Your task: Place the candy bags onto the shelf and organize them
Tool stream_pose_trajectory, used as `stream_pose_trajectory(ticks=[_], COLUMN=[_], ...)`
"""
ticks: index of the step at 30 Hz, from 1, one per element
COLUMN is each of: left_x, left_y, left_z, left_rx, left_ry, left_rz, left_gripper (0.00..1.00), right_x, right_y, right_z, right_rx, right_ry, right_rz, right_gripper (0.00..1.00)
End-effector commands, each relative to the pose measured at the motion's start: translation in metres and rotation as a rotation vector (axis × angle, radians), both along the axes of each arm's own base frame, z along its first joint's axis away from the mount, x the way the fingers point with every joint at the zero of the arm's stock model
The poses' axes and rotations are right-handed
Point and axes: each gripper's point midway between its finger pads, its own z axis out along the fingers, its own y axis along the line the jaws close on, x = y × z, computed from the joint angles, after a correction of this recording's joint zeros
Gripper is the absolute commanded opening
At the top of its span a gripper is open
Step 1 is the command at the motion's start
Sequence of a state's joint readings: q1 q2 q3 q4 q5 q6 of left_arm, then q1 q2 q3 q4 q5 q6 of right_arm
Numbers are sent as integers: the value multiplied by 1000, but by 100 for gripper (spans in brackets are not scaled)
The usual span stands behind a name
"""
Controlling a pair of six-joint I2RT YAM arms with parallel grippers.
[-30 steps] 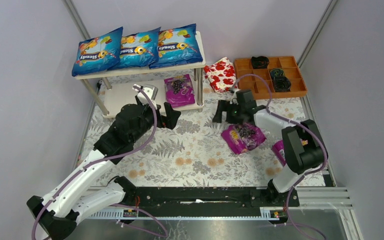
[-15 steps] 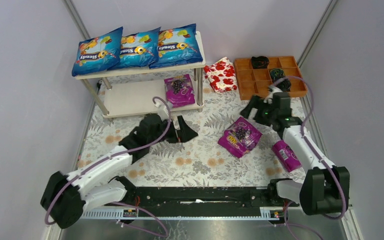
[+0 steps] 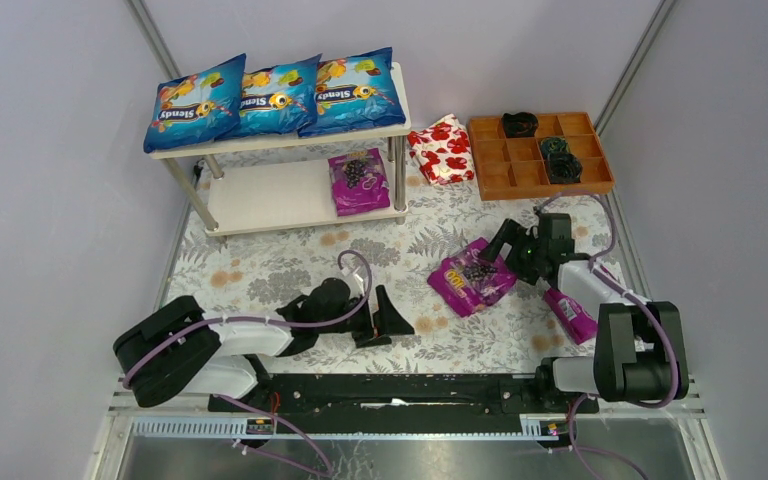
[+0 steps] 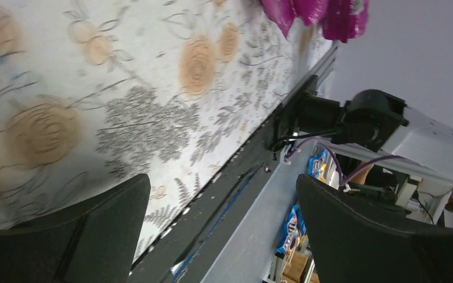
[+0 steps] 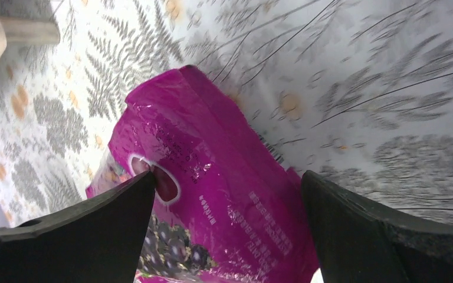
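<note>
Your right gripper hangs with its fingers spread wide, holding nothing, just over the glossy magenta-purple candy bag with dark fruit pictures. That bag lies flat on the floral tablecloth, well apart from the low two-tier cream shelf on thin metal legs. A second magenta bag lies beside the right arm; a third sits on the lower board, at its right end; the three glossy blue pillow bags fill the top board.

Expect the bag to be light, soft and slick (the film probably crinkles and the sweets shift inside); a squeeze across the puffed middle may slide off. You would likely do better to pinch a long edge or the crimped end seam, and to lift gently.

Your left gripper is likewise spread and empty, low over the cloth near the front rail.
</note>
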State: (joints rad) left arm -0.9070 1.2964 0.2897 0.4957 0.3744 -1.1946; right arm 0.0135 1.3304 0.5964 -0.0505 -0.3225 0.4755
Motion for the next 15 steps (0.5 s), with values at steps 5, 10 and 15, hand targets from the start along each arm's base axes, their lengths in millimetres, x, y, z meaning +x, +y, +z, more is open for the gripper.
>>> stream_pose_trajectory(ticks=[5, 10, 15], left_x=[16, 30, 37], left_y=[17, 55, 63], left_z=[-11, -15, 5], left_rx=[22, 8, -41], left_ry=[22, 40, -35], left_rz=[155, 301, 318], left_gripper=[99, 99, 99], right_x=[-17, -24, -32], right_y=[93, 121, 117], right_z=[-4, -8, -8], right_rx=[126, 143, 138], right_ry=[-39, -14, -23], right_rz=[153, 219, 224], right_gripper=[100, 100, 100])
